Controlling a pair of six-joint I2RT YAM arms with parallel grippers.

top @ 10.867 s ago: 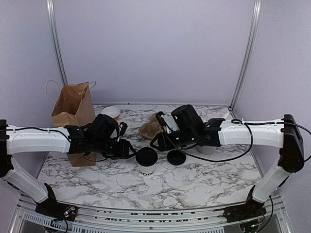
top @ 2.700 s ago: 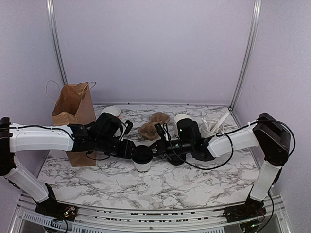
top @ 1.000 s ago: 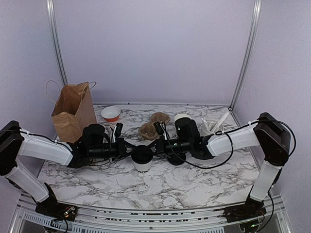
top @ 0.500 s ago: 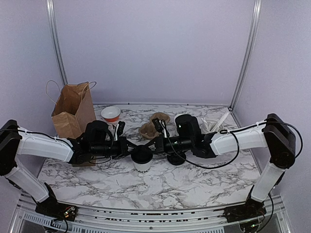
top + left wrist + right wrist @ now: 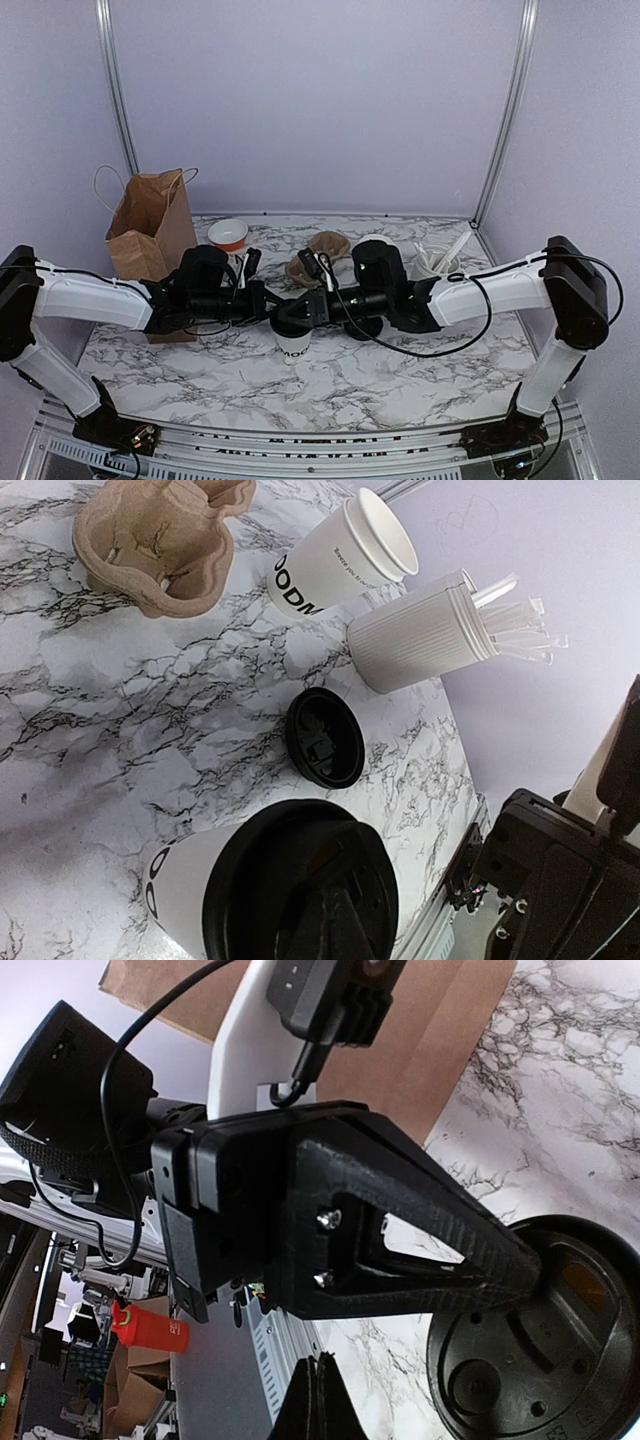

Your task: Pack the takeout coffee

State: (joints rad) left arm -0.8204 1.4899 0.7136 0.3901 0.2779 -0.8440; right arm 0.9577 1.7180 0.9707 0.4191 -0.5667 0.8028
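Top external — arms level, left claw (image 5: 272,309) and right claw (image 5: 303,308) each pinched together, tips over the paper cup (image 5: 293,347)

The white bench with grey marble veining (image 5: 120,730) is showing a smooth, faintly glossy face, while the small white paper cup with black lettering (image 5: 175,885) is looking matt and its round black plastic lid (image 5: 290,880) is catching a dull sheen, as is the loose round black plastic lid (image 5: 325,737). The tan moulded-pulp cup carrier (image 5: 160,540) is looking rough and fibrous, the brown paper bag (image 5: 150,225) creased and matt, and the white ribbed cylinder (image 5: 415,640) finely grooved around smooth white plastic utensils (image 5: 515,615). The black plastic left tool (image 5: 520,1265) is showing a grainy, matt surface.
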